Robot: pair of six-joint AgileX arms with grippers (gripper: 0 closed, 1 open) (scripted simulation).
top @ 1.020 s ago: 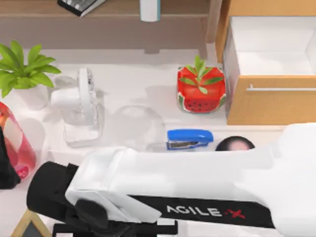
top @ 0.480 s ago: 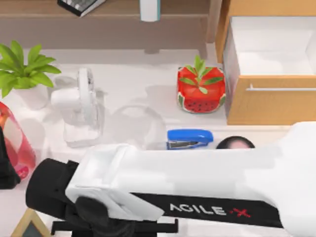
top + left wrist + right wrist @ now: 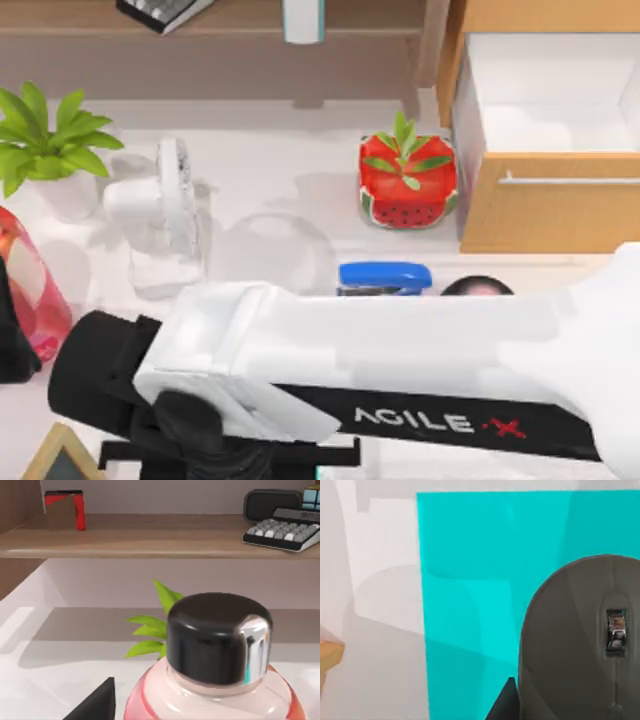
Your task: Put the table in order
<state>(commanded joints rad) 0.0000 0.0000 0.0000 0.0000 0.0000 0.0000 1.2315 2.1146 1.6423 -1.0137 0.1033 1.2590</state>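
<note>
One dark mouse (image 3: pixel 580 640) sits on the cyan pad (image 3: pixel 470 580); gripper states unclear.

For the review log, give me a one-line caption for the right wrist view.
Dark grey computer mouse resting on a cyan pad laid on the white table.

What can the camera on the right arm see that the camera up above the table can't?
The right wrist view has a dark mouse lying on a bright cyan pad. The top view has a blue stapler, a watermelon plant pot, a small fan, an open drawer and the right arm stretched across. Both see the white table.
</note>
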